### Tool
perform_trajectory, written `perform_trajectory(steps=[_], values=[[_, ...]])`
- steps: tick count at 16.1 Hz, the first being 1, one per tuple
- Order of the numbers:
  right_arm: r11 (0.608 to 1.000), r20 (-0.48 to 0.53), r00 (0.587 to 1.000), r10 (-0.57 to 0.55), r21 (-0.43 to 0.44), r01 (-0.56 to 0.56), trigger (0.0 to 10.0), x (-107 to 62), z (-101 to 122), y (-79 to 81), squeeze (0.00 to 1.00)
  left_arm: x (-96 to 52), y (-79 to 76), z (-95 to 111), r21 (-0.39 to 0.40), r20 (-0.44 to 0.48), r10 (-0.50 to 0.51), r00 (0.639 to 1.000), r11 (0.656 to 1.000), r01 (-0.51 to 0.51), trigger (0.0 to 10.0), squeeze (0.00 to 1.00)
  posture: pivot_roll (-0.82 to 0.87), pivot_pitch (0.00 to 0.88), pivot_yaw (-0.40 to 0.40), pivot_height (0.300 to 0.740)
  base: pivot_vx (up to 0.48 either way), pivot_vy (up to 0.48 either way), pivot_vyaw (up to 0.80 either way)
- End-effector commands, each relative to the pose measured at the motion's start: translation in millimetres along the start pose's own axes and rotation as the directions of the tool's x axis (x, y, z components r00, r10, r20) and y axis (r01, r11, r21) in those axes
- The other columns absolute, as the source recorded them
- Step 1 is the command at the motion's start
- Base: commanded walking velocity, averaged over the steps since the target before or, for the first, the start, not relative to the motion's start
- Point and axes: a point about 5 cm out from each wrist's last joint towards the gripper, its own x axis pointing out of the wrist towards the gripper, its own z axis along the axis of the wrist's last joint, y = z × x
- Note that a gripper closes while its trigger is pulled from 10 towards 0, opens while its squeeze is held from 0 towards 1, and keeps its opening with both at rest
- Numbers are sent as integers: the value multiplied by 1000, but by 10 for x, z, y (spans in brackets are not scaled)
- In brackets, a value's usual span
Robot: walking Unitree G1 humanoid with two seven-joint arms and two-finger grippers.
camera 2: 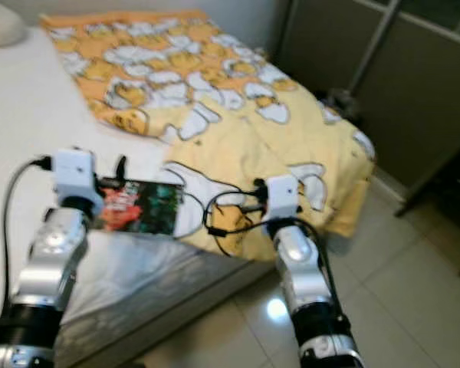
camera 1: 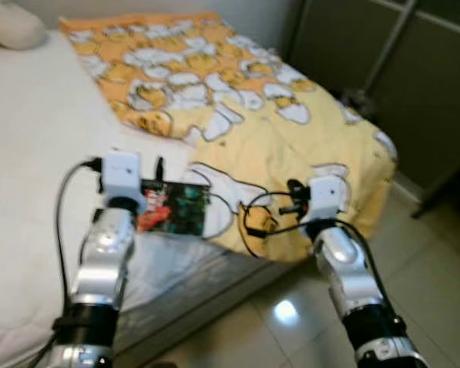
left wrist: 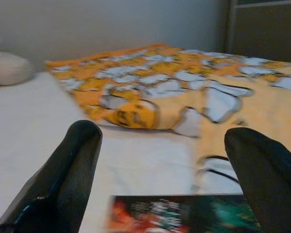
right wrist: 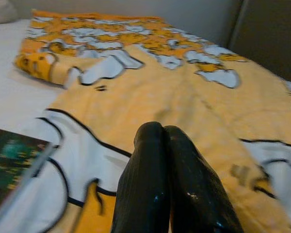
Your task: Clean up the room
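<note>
1. The left hand [left wrist: 160,184] has its two black fingers [left wrist: 63,179] spread wide apart, holding nothing, and hovers at the near edge of the bed just above a book.
2. The book [camera 1: 174,208], with a dark cover of red and green, lies flat on the white sheet near the bed's near edge, directly beyond the left hand and between its open fingers in the left wrist view.
3. The right hand [right wrist: 167,160] has its fingers pressed together, gripping nothing, and points out over the yellow blanket to the right of the book.
4. The blanket [camera 1: 238,100] is yellow-orange with white cartoon figures outlined in black. It covers the right part of the bed from the far side to the near right corner, where it hangs over the edge, and its near left edge touches the book's right side.
5. The white sheet [camera 1: 38,153] covers the left part of the bed [camera 2: 176,284], whose grey side faces the robot.
6. A pale pillow [camera 1: 11,27] sits at the far left corner of the bed.
7. Dark wardrobe doors [camera 1: 383,69] stand on the far right, beyond the bed.
8. A glossy tiled floor [camera 1: 437,261] lies on the near right, with a bright light reflection between the arms.
</note>
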Motion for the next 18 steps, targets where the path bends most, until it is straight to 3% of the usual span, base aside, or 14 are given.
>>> perform_trajectory(steps=[1, 12, 18], values=[[1000, 10, 1000, 2, -4, -1, 10000, 2, 31, -28, 0, -8, -33, -6, -5, -4, -19, 1000, 1000, 19, 10000, 0, 75, 0, -88, 740, 240, 0, 0], [997, -6, 997, 77, -4, -77, 10000, 39, 9, 42, 0, -57, 38, -45, -37, -24, 84, 996, 996, -85, 10000, 0, 114, 0, -120, 740, 471, 0, 0], [993, -28, 992, 120, 5, -120, 10000, -22, -51, 83, 0, -82, 30, -55, -46, -23, 101, 995, 994, -102, 10000, 0, 97, 0, -125, 740, 0, 0, 0]])
